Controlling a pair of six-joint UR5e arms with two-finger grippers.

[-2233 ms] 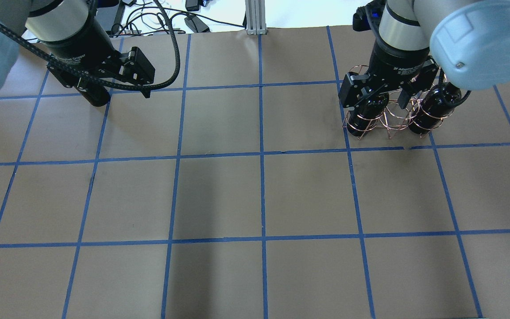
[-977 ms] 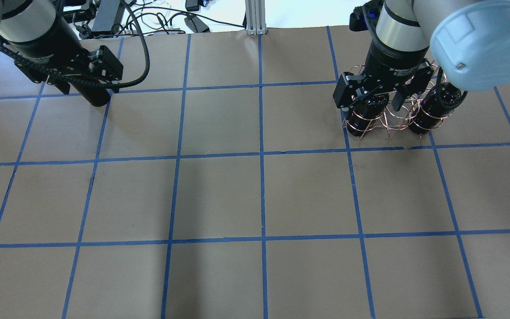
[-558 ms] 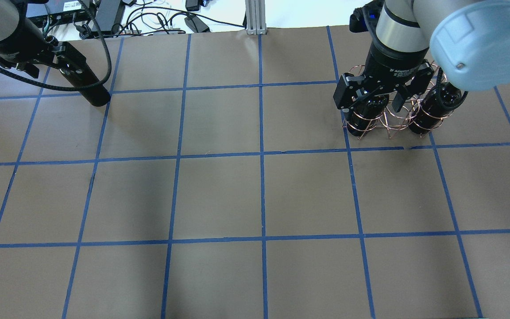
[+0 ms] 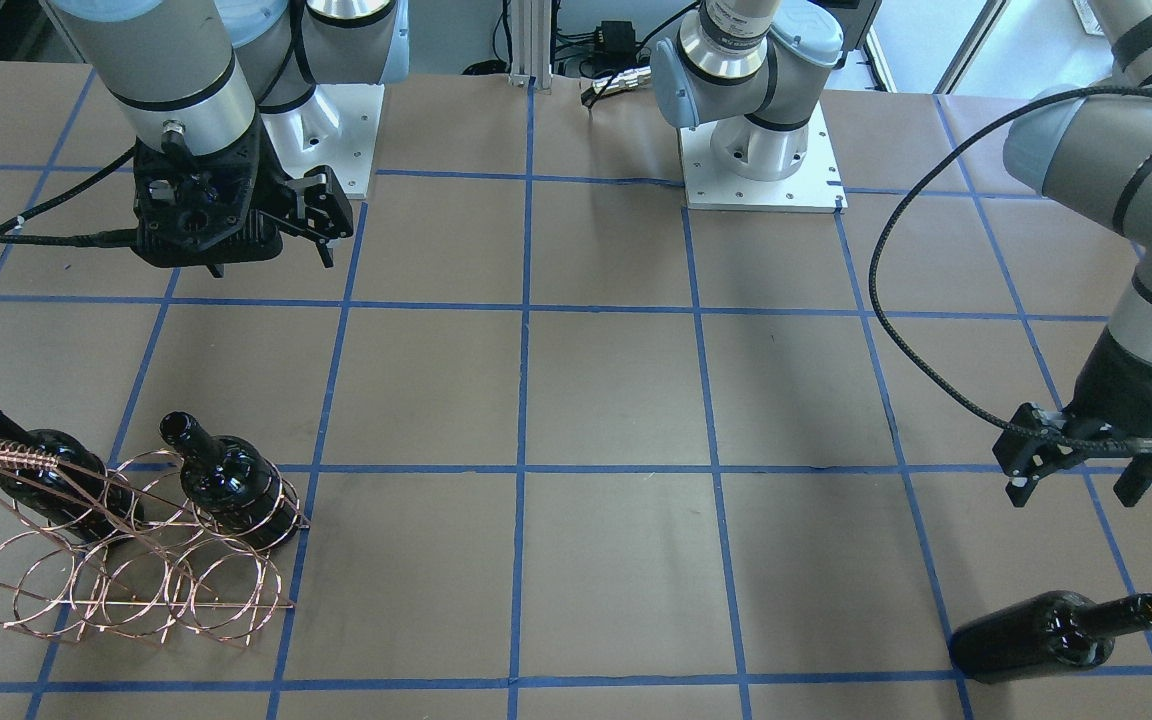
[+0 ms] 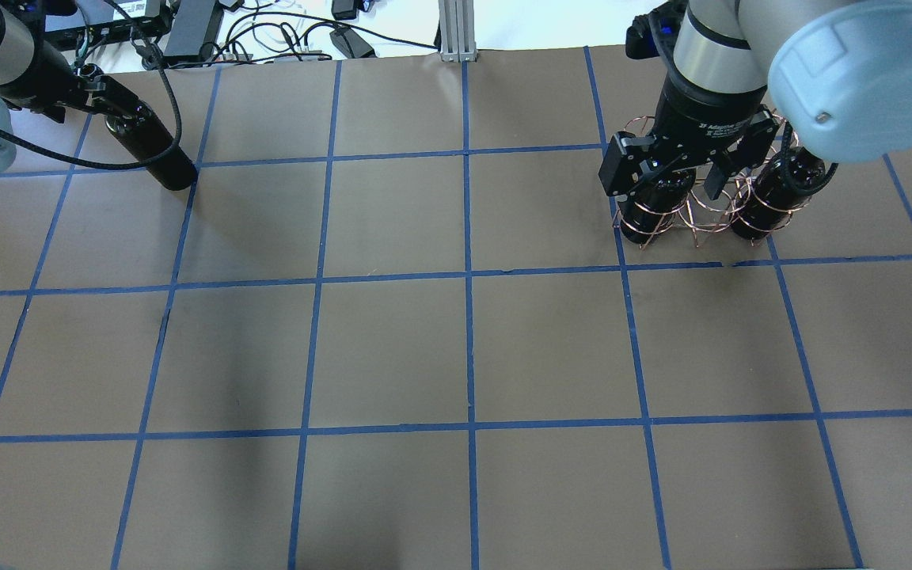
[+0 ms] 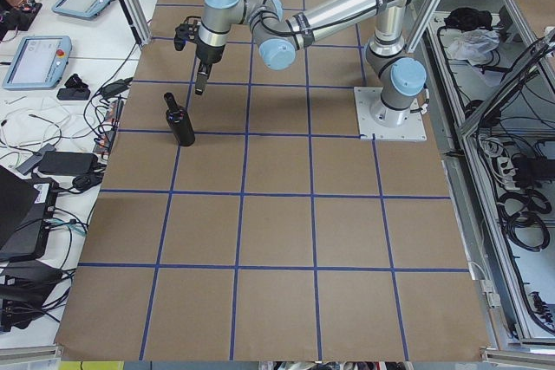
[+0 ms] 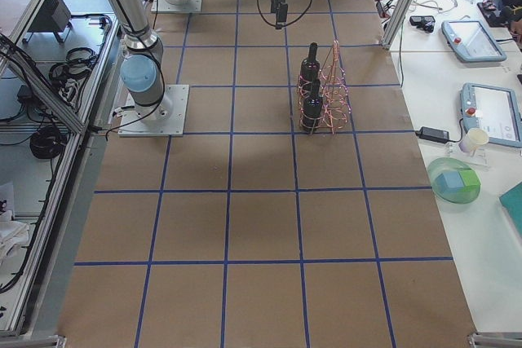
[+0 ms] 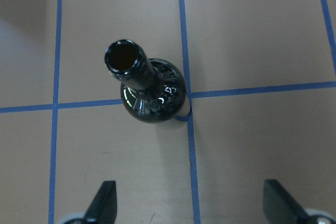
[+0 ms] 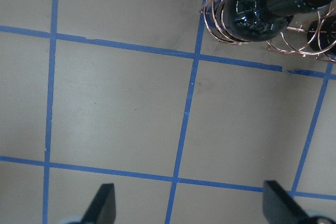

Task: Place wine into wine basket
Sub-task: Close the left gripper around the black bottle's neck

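The copper wire wine basket (image 4: pixel 126 585) stands at the table's far right in the overhead view (image 5: pixel 701 218). Two dark wine bottles (image 4: pixel 231 485) (image 4: pixel 46 480) sit in its outer rings; the middle ring is empty. A third wine bottle (image 4: pixel 1046 640) stands upright by itself on a tape crossing at the far left, and also shows in the overhead view (image 5: pixel 155 154) and the left wrist view (image 8: pixel 149 90). My left gripper (image 4: pixel 1081 485) is open and empty, above and beside that bottle, apart from it. My right gripper (image 5: pixel 668 180) is open and empty, hovering high beside the basket.
The table is brown paper with a blue tape grid (image 5: pixel 468 273). Cables and power bricks (image 5: pixel 266 32) lie beyond the far edge. Both arm bases (image 4: pixel 761 150) stand at the robot's side. Tablets and a bowl (image 7: pixel 457 185) lie on a side bench.
My left arm has drawn back to the upper left in the overhead view, uncovering the lone standing bottle. The right gripper has barely moved beside the basket. The bottles have stayed put.
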